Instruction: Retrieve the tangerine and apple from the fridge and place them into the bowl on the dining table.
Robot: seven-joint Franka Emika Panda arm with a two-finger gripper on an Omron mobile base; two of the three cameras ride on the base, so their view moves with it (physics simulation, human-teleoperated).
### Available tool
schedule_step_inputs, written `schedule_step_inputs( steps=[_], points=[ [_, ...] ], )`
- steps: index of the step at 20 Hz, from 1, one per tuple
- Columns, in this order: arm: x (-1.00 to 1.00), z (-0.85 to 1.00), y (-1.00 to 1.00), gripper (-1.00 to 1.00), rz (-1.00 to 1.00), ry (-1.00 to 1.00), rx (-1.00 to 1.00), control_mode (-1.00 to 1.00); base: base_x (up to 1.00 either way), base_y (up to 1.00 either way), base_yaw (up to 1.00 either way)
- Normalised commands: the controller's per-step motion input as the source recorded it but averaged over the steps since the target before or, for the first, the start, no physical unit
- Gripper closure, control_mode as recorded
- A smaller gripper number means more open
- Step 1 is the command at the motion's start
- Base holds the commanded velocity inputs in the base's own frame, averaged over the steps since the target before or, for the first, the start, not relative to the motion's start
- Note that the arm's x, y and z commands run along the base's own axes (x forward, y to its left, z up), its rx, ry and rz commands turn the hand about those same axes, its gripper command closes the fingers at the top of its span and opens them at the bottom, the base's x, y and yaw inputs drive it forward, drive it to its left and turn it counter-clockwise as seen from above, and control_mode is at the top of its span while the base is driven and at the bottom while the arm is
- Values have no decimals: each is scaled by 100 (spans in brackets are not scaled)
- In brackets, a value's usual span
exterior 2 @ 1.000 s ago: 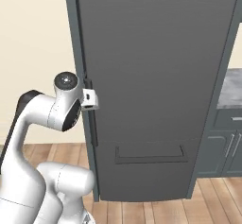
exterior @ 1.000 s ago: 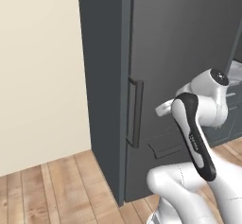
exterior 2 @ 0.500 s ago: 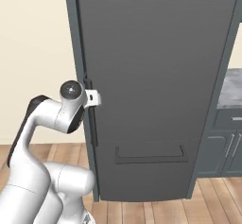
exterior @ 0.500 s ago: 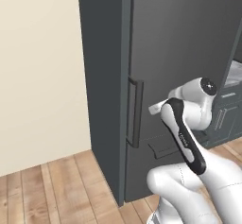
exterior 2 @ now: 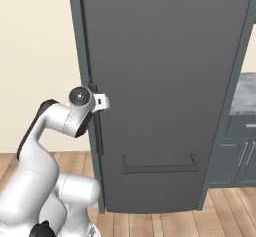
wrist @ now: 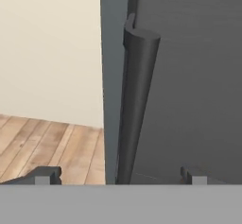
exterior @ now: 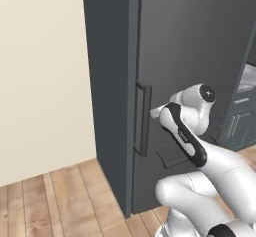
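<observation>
Wall (wrist: pixel 47 53): cream, lying left of the fridge.
Fridge (exterior 2: pixel 165 81): standing shut, dark grey, filling the middle and right.
Handle (wrist: pixel 137 105): black vertical bar rising between the fingertips.
Hand (wrist: pixel 118 175): fingers spreading wide on either side of the handle, gripping nothing.

A plain cream wall (exterior: pixel 42 81) stands at the left. Light wooden plank floor (exterior: pixel 60 206) runs below it. Dark grey cabinets (exterior 2: pixel 240 153) with a marbled grey top sit at the right.

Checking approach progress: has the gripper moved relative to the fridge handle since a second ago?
Yes. The gripper moved closer to the fridge handle, open jaws now either side of it.
</observation>
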Motion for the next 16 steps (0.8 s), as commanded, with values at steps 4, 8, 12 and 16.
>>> schedule_step_inputs(
  steps=[4, 8, 12, 16],
  points=[
    [50, -9, 1, -100, 0, 0, 0, -100, 0, 0, 0],
    [61, -15, 4, -100, 0, 0, 0, -100, 0, 0, 0],
    [55, -11, 3, -100, 0, 0, 0, -100, 0, 0, 0],
    [51, -14, 8, -100, 0, 0, 0, -100, 0, 0, 0]
  ],
)
